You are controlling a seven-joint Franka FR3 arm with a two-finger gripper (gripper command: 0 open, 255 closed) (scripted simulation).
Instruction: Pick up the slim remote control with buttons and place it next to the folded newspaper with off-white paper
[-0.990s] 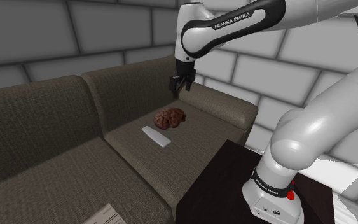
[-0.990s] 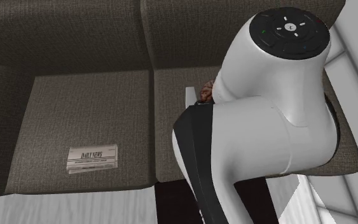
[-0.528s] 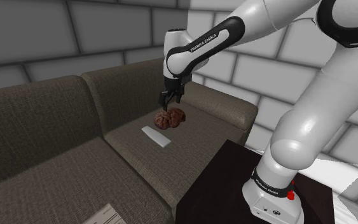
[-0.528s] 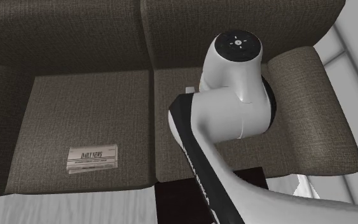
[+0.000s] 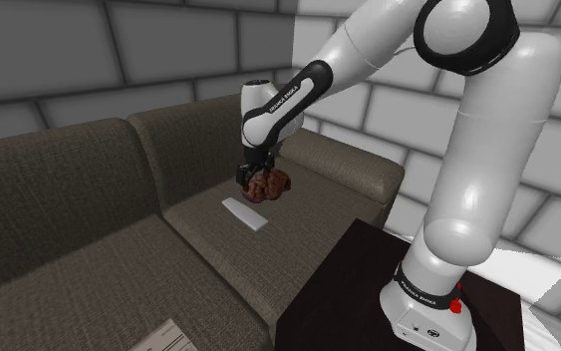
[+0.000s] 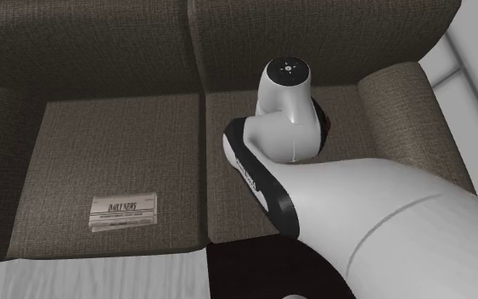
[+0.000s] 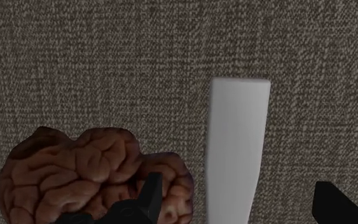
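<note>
My tool point(image 5: 248, 176) hung low over the sofa seat point(image 5: 208, 249), fingers wide apart, gripping nothing. The remote point(image 7: 238, 140), drawn plain white, lay flat on the cushion betw. the fingers, untouched. Just beside it sat a brown brain-shaped lump point(image 7: 75, 172), right under one finger point(image 7: 151, 191) & crowding that side. The newspaper point(image 6: 124, 211) lay well apart on the other seat cushion, near its front edge. Vs. 1 s ago: tool had dropped from up by the backrest to just over the lump; remote & lump hadn't budged.
</note>
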